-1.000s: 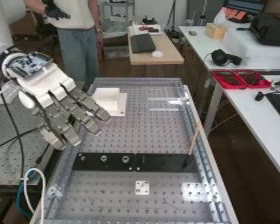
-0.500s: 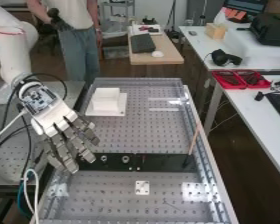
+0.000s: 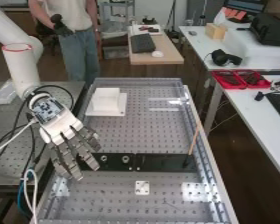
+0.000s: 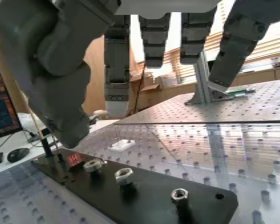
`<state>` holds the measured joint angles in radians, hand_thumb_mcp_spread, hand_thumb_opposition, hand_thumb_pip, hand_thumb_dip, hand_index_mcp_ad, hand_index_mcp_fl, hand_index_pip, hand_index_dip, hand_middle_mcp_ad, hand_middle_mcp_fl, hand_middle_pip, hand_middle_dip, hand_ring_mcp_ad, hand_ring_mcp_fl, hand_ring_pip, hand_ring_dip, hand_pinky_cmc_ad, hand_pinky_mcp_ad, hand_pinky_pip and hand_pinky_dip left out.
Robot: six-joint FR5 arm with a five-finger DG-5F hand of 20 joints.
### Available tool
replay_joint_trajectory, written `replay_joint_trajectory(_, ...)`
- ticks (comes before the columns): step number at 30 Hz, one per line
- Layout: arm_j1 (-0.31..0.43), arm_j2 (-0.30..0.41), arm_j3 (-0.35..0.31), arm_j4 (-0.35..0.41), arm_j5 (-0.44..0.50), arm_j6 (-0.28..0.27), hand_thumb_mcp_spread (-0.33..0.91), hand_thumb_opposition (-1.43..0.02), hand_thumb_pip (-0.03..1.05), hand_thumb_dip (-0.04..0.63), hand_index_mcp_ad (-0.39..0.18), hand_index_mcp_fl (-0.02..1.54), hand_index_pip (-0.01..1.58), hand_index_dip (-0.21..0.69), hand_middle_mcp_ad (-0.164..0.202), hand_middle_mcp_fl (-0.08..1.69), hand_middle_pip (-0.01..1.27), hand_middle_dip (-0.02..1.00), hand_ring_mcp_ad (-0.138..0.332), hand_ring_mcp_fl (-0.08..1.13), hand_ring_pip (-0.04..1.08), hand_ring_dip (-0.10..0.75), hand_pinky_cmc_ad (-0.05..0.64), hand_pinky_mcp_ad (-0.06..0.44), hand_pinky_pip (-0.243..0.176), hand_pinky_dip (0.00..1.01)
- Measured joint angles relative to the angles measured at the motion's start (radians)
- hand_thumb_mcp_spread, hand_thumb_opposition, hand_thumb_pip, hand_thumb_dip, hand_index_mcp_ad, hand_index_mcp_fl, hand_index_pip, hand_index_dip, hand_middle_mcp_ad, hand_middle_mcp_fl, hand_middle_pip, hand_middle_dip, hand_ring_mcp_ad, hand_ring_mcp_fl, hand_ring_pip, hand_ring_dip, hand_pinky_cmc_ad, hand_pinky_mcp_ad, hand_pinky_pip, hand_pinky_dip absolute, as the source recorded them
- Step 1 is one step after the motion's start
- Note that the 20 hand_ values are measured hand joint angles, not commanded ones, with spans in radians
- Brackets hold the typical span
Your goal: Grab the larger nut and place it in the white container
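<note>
One robot hand [image 3: 72,145], seen in the high view, hangs wide with fingers extended at the view's left side of my perforated bench [image 3: 144,127], at the end of one white arm [image 3: 23,70]. The fingers overlap the left end of one flat black bar [image 3: 167,162]. Two round metal parts are in sight here: the larger nut [image 3: 104,158], standing on the bar just beside the fingers as I see them, and the bearing [image 3: 125,159] next along the row. One thin rod [image 3: 194,140] stands tilted near the bar's right end, close to the bench's right edge. Farther up the bench, toward its left edge, one white container [image 3: 107,98] sits on one white base plate [image 3: 121,111]; a broad stretch of perforated surface lies between it and the bar, widest on the right. One small white plate with holes [image 3: 142,188] lies below the bar. Two red trays [image 3: 238,79] rest on a side table [image 3: 240,102], across a gap from the bench.

Three round metal parts line the bar in the wrist view, spaced apart: the bearing nearest the rod, the larger nut between, and the smaller nut [image 4: 180,194] near the bar's other end, beside one dark hole. The thumb [image 4: 51,85] hangs well apart from the straight fingers, leaving the grasp wide. I cannot tell how high the hand is above the bar.
</note>
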<state>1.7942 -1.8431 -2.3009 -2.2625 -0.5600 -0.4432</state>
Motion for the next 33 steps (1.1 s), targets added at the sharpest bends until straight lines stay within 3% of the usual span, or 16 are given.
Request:
replay_joint_trajectory(12, -0.059, -0.065, 0.031, 0.032, -0.077, -0.037, 0.32, -0.89, 0.71, 0.194, -0.094, 0.02, 1.56, 0.059, 0.087, 0.0, 0.11, 0.23, 0.176, 0.0, 0.15, 0.12, 0.393, 0.33, -0.106, 0.69)
replay_joint_trajectory(33, -0.074, -0.116, 0.07, -0.02, -0.098, 0.012, 0.34, -0.92, 0.8, 0.253, -0.105, 0.02, 1.56, 0.059, 0.086, 0.0, 0.11, 0.23, 0.176, 0.0, 0.15, 0.12, 0.391, 0.311, -0.105, 0.68)
